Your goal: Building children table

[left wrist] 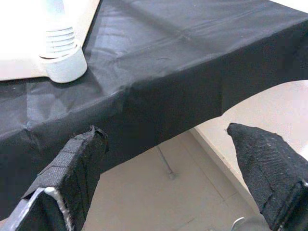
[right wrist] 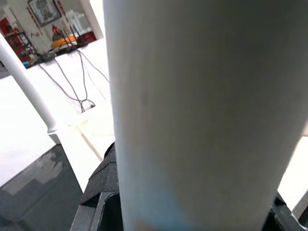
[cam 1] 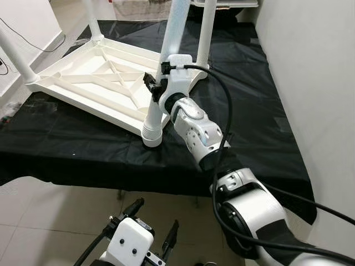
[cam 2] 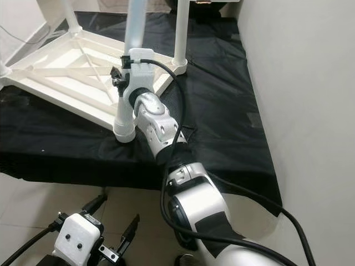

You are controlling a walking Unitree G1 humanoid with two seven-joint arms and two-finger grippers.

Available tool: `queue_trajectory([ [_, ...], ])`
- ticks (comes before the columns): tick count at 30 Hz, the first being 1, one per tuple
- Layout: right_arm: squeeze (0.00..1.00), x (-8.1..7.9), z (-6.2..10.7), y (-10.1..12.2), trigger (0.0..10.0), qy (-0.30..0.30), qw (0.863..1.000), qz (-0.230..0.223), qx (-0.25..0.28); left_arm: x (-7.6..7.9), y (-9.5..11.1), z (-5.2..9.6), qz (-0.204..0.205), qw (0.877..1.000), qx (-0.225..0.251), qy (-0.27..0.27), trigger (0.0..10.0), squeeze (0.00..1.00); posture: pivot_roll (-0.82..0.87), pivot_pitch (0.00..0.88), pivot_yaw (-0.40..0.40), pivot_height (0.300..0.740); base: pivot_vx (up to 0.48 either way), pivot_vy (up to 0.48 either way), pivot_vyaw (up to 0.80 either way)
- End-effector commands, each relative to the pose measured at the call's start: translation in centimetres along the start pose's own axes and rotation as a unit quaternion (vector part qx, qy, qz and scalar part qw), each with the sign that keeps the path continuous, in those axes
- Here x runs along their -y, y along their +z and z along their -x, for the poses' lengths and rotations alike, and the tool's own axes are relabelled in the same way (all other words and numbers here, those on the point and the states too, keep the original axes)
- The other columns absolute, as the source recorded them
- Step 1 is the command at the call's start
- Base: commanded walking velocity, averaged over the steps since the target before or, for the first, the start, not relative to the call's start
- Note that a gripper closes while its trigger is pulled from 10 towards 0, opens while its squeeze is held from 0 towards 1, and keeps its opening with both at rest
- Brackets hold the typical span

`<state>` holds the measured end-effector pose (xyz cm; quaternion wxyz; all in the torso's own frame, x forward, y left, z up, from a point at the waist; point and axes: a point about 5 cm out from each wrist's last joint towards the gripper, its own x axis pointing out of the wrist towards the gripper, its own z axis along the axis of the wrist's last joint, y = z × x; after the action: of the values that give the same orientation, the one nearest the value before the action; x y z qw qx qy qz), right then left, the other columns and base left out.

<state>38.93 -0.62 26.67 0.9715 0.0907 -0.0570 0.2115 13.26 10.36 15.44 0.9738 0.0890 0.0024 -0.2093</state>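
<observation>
A white children's tabletop point(cam 1: 97, 83) lies upside down on a surface covered in black cloth point(cam 1: 249, 105). Three white legs stand up from it, one being the far right leg point(cam 1: 206, 27). My right gripper point(cam 1: 155, 83) is shut on another white leg point(cam 1: 169, 39), which tilts slightly. Its ribbed lower end point(left wrist: 60, 53) sits in the socket at the tabletop's near corner. In the right wrist view this leg point(right wrist: 202, 115) sits between the black fingers point(right wrist: 103, 192). My left gripper point(cam 1: 152, 230) hangs open and holds nothing, low in front of the cloth's edge, above the floor.
A white wall point(cam 1: 310, 55) runs close along the right side of the cloth. Beige floor tiles point(cam 1: 55, 216) lie below the front edge. A black cable point(cam 1: 222, 94) loops from the right wrist over the arm. Thin wires point(cam 1: 5, 61) hang against a white wall at far left.
</observation>
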Motion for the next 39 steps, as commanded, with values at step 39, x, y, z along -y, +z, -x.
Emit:
queue_trajectory([
  [39, 0.0, 2.1, 1.6, -4.7, 10.0, -0.22, 0.959, 0.154, -0.09, -0.1, -0.5, 0.3, -0.007, 1.0, -0.013, 0.002, 10.0, 0.0, 0.07, 0.238, -0.045, 0.734, 0.0, 0.0, 0.0],
])
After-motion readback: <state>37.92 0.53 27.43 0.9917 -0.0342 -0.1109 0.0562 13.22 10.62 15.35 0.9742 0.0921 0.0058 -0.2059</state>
